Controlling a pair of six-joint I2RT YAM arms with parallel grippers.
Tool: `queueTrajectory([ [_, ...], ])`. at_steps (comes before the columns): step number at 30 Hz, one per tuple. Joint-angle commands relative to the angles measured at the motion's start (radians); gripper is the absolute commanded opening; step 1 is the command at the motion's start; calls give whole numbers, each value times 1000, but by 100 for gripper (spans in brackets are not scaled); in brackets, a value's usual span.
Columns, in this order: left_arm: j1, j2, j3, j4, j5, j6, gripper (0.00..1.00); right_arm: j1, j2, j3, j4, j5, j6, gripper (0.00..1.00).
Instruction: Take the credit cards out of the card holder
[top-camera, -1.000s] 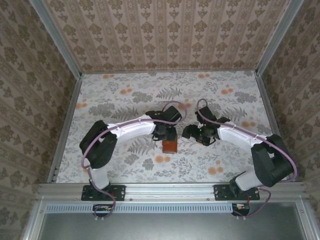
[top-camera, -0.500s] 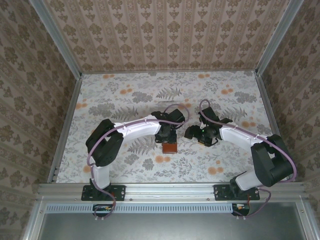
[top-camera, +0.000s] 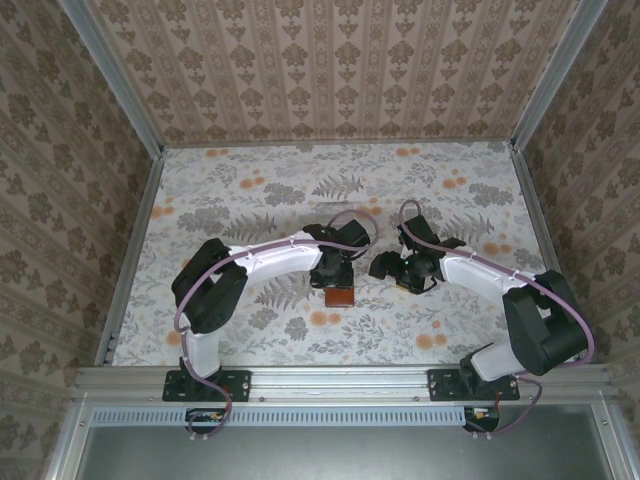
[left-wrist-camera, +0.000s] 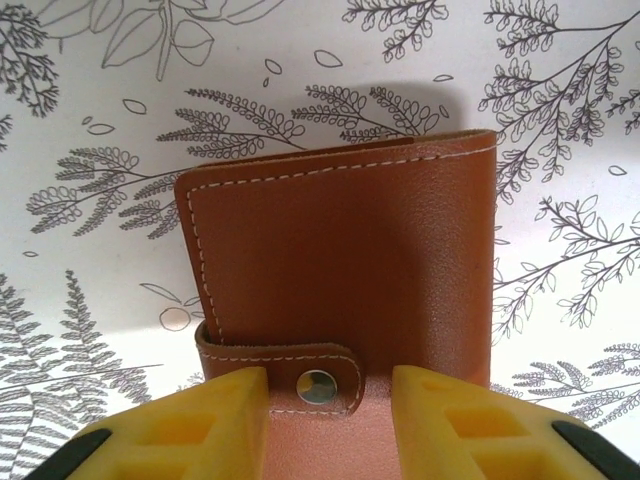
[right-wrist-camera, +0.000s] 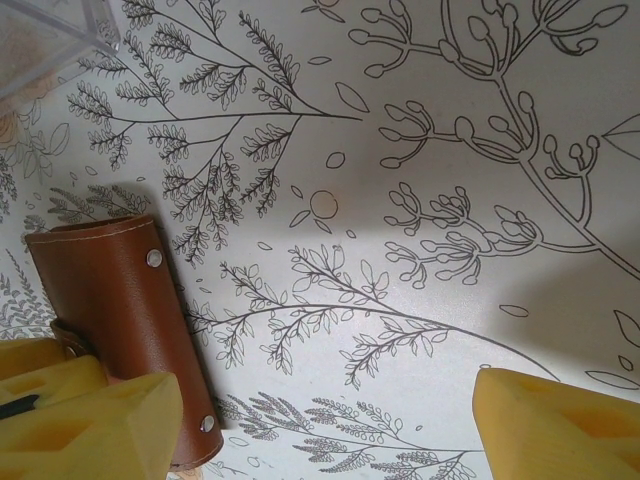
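The card holder (left-wrist-camera: 340, 270) is a brown leather wallet lying flat on the floral table, closed, its strap snapped shut by a metal stud (left-wrist-camera: 318, 386). It also shows in the overhead view as the card holder (top-camera: 339, 295) and in the right wrist view (right-wrist-camera: 115, 320). My left gripper (left-wrist-camera: 330, 425) is right over its middle, its yellow fingers (left-wrist-camera: 235, 415) apart on either side of the stud and not clamped on anything. My right gripper (right-wrist-camera: 325, 430) stands wide open over bare table just right of the holder. The credit cards are hidden inside.
A corner of a clear plastic tray (right-wrist-camera: 50, 40) sits beyond the holder. Both arms meet near the table's middle (top-camera: 385, 265). Patterned walls and metal rails (top-camera: 130, 250) close in the table; the floral tabletop (top-camera: 250, 190) stretches behind the arms.
The left arm's elbow has swung right and forward, and its wrist has settled closer over the holder. The right gripper has barely shifted. The holder stays closed.
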Motion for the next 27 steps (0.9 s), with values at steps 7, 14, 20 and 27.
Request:
queueTrajectory([
  [7,17,6,-56,44,45,-9,24,-4,-17,-12,5,-36,-6,75],
  [14,27,-32,-80,100,59,31,15,-4,16,-9,68,-141,-3,74],
  [20,32,-89,-114,204,113,61,11,8,68,17,96,-209,-13,71],
  [27,44,-134,-137,248,151,74,9,38,123,64,86,-207,-18,70],
])
